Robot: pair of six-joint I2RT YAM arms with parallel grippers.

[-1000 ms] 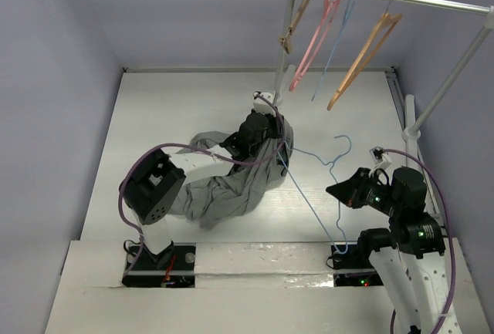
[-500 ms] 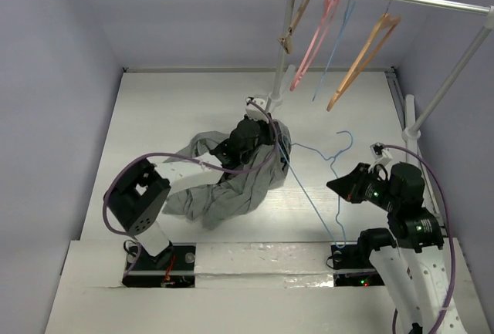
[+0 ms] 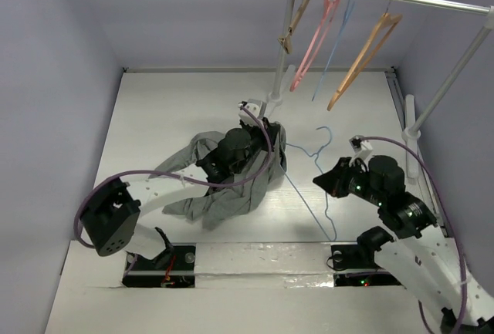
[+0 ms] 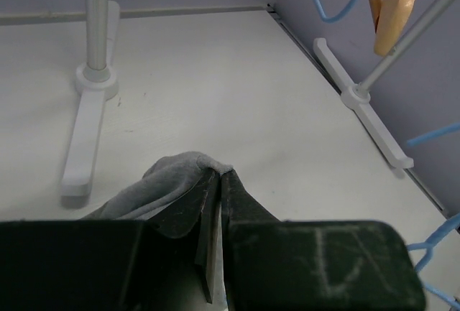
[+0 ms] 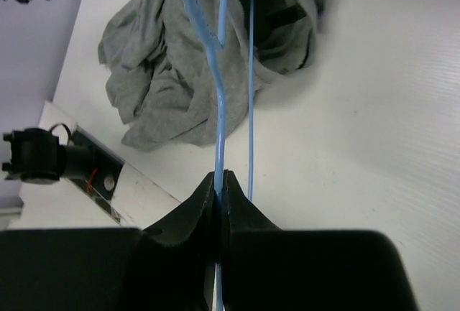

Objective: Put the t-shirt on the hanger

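The grey t-shirt [image 3: 207,193] lies crumpled on the table left of centre. My left gripper [image 3: 266,132] is shut on a fold of the t-shirt's upper right edge; the left wrist view shows the cloth [image 4: 169,179] pinched at the tips of the gripper [image 4: 220,173]. My right gripper [image 3: 320,182] is shut on the thin light-blue hanger [image 3: 307,201], whose hook points towards the back. In the right wrist view the hanger [image 5: 219,110] runs from the closed gripper [image 5: 220,174] out over the t-shirt [image 5: 162,74]; its far end reaches into the cloth.
A white clothes rack stands at the back, its post [image 3: 279,56] and foot [image 4: 83,131] just behind my left gripper. A pink hanger [image 3: 316,29], a blue one [image 3: 336,37] and a tan wooden one [image 3: 359,56] hang on it. The rack's right foot [image 3: 409,118] lies along the right edge.
My right gripper has moved left and towards the t-shirt, carrying the hanger. My left gripper has risen a little with the cloth, and the left arm's elbow has swung down and left.
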